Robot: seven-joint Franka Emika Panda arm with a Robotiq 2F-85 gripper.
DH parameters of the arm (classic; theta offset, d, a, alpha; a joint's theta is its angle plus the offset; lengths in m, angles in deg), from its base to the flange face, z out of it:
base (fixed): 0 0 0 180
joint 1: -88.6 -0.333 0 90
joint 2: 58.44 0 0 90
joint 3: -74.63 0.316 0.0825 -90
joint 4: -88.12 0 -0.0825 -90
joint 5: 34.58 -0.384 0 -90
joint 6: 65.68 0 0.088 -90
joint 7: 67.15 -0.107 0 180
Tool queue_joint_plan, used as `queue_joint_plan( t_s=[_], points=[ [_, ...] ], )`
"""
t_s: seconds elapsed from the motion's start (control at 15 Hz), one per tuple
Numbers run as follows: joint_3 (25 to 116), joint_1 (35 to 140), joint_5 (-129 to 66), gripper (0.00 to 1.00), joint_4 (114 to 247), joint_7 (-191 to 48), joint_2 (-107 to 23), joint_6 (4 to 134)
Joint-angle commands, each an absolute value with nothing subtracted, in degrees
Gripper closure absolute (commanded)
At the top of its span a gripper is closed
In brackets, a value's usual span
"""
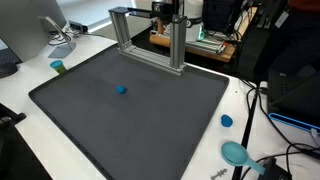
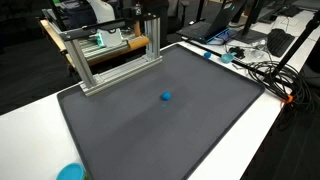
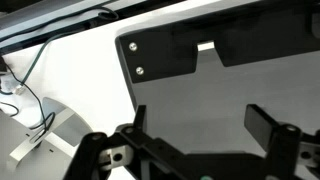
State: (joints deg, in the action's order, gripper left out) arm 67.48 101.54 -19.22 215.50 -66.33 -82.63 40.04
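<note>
At the far left of an exterior view a small green cup (image 1: pixel 58 67) stood on the white table (image 1: pixel 20 95), just off the edge of the dark grey mat (image 1: pixel 130 125) that covered most of the tabletop. Further right, the blue ball (image 1: pixel 121 89) lay alone on the mat, in its left half and well apart from everything else. Behind it, along the mat's far edge, stood an aluminium frame (image 1: pixel 150 35) of square posts and a crossbar. To the right of the mat a blue disc (image 1: pixel 226 121) lay on the table, and nearer the camera sat a teal round object (image 1: pixel 235 152), with black cables (image 1: pixel 262 100) trailing past them.

From the opposite side, the frame (image 2: pixel 110 50) appeared to the left, at the mat's (image 2: pixel 150 135) far edge, and the ball (image 2: pixel 166 97) rested near the mat's middle, clear of the frame.

In the wrist view, loose cables (image 3: pixel 25 100) lay on the white surface at the left. The gripper (image 3: pixel 195 112) came in from the bottom, released, with its two fingers (image 3: pixel 265 122) spread wide and nothing between them. Beyond them lay grey mat (image 3: pixel 200 90) and a black plate (image 3: pixel 170 55) with two screws near its left edge. The ball did not show in this view, so how near the gripper hung to it could not be told.
</note>
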Motion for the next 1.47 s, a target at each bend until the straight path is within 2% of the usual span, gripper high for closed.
queue_joint_plan(
  t_s=[0.0,0.87,1.4],
  points=[
    [66.79,100.71,-18.94,0.0,215.3,-66.54,-82.62,39.79],
    [66.93,100.43,-19.58,0.0,215.91,-67.14,-82.88,40.49],
    [69.02,94.01,-27.28,0.0,220.62,-65.28,-84.01,41.43]
  ],
)
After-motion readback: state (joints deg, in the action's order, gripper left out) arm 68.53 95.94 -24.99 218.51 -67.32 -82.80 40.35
